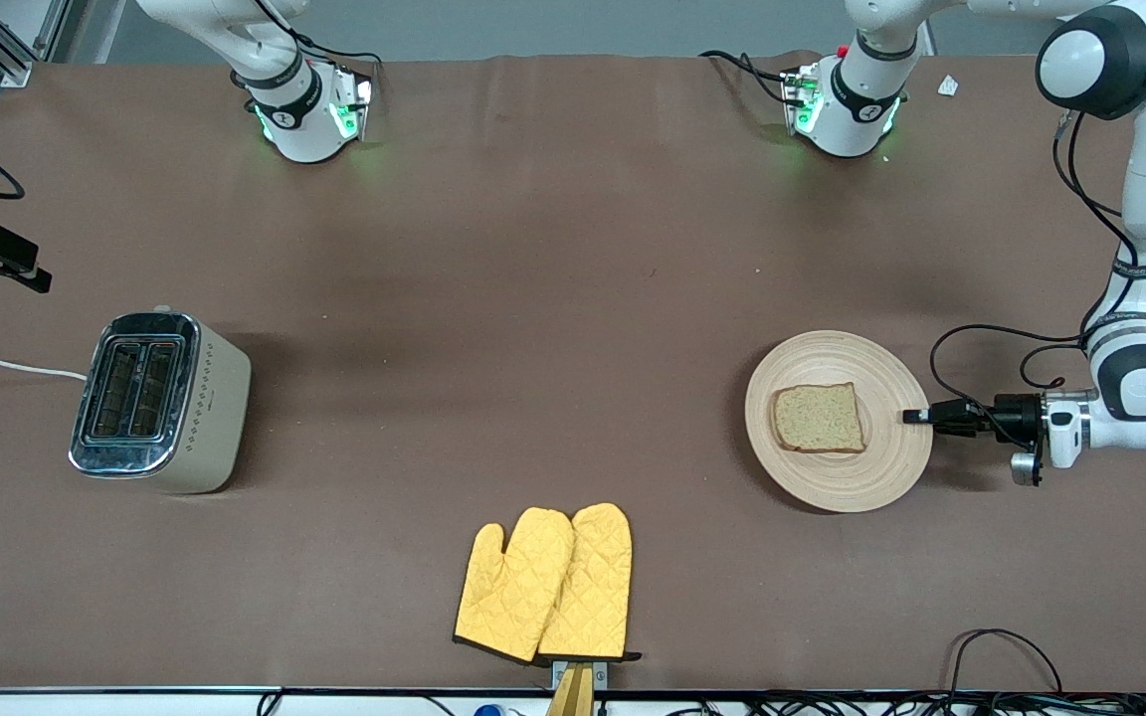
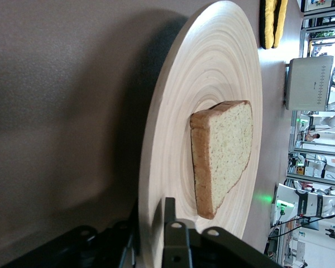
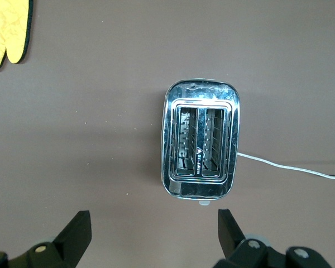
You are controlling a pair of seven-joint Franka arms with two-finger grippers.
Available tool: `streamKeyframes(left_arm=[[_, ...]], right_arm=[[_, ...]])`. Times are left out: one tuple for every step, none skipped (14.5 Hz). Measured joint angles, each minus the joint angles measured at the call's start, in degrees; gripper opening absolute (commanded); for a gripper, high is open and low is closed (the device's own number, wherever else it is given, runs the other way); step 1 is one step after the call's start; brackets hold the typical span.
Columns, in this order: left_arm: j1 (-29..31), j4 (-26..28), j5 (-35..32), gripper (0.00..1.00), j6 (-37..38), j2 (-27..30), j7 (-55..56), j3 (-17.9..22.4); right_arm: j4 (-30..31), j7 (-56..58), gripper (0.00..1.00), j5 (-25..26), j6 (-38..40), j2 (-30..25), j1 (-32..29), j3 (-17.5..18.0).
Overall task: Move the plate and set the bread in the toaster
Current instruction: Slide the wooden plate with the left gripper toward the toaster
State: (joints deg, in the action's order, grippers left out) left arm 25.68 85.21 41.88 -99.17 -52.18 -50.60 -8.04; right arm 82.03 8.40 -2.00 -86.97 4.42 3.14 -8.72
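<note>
Brown tabletop scene: the left gripper (image 1: 916, 417) pinches the rim of the plate (image 1: 837, 477) at the left arm's end, its fingers (image 2: 170, 219) closed over the edge, with the bread (image 1: 819, 418) lying on the plate. The right gripper (image 3: 151, 231) hangs spread wide above the toaster (image 1: 160, 401) at the right arm's end, and yellow oven mitts (image 1: 545, 584) lie nearer the front camera.

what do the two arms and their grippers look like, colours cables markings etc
Both arms are glossy white with black joint bands and rounded black caps; green lights glow at their bases. The left arm carries loose black cables looping along its wrist down to the left gripper, which is black with slim jaws on a white wrist block. The right gripper shows two black, wedge-shaped jaws with small pale screws.
</note>
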Motion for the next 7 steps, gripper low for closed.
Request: streamKeyframes(left_arm=[[0.27, -0.21, 0.87, 0.00, 0.78, 0.01, -1.22, -0.18], [0.40, -0.45, 0.87, 0.00, 0.93, 0.02, -3.49, -0.46], [0.48, -0.81, 0.87, 0.00, 1.40, 0.07, -5.35, -0.97], [0.58, -1.41, 0.85, 0.00, 2.17, 0.21, -5.90, -2.15], [0.57, -2.24, 0.72, 0.00, 2.79, 0.47, -5.15, -3.97], [0.52, -3.15, 0.73, 0.00, 3.24, 0.96, -2.13, -6.50], [0.45, -4.17, 0.72, 0.00, 3.48, 1.49, 2.47, -9.89]], right_arm=[[0.00, 0.00, 1.00, 0.00, 0.00, 0.00, 0.00, 0.00], [0.00, 0.00, 1.00, 0.00, 0.00, 0.00, 0.00, 0.00], [0.00, 0.00, 1.00, 0.00, 0.00, 0.00, 0.00, 0.00], [0.00, 0.00, 1.00, 0.00, 0.00, 0.00, 0.00, 0.00], [0.00, 0.00, 1.00, 0.00, 0.00, 0.00, -0.01, -0.01], [0.00, 0.00, 1.00, 0.00, 0.00, 0.00, -0.01, -0.01], [0.00, 0.00, 1.00, 0.00, 0.00, 0.00, -0.01, -0.01]])
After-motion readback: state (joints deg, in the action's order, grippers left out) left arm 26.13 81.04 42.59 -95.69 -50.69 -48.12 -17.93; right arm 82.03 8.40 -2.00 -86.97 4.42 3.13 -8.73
